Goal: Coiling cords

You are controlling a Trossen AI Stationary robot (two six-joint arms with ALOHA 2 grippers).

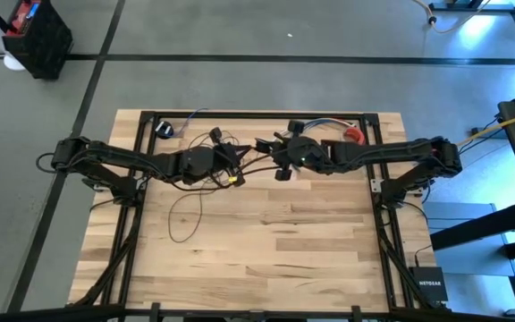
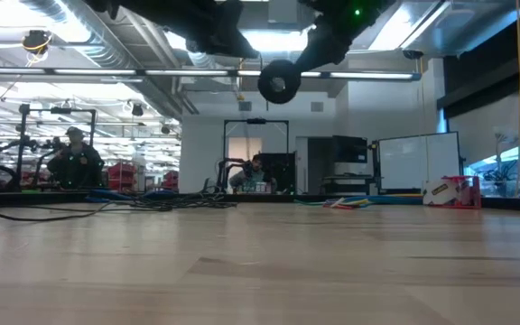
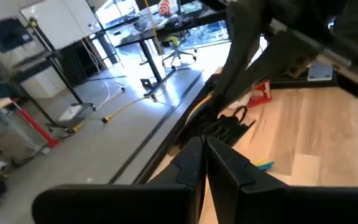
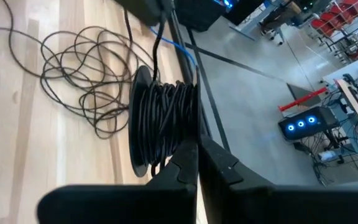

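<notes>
Seen from above: both arms stretched toward the middle of the upper half of the frame, over the far part of the wooden table point(image 1: 266, 241). Left gripper point(image 1: 232, 159) just left of centre, right gripper point(image 1: 277, 154) just right of it, the two nearly meeting.

Left gripper point(image 3: 204, 163) with fingers point(image 3: 188, 165) pressed together in its wrist view — only a thin slit between them, nothing visibly pinched. Right gripper point(image 4: 197, 163) likewise with fingers point(image 4: 219, 165) pressed together; whether a strand is caught between them cannot be told.

The cords point(image 4: 79, 68): partly wound on a black spool point(image 4: 160, 121) at the centre of the right wrist view, just above the right fingertips, with the rest lying in loose overlapping loops on the wood at the upper left of that frame. In the high view, a thin dark strand of the cords point(image 1: 186, 210) trailing down in a loop left of centre, below the left gripper. A small black puck point(image 1: 163, 131) at the upper left of the table.

In the low view, the spool point(image 2: 280, 81) hanging at top centre, raised off the table, beneath the dark arms.

Red object point(image 1: 354, 136) at the table's upper right, beside the right arm. Person point(image 2: 75, 161) standing far back at the left of the low view.
</notes>
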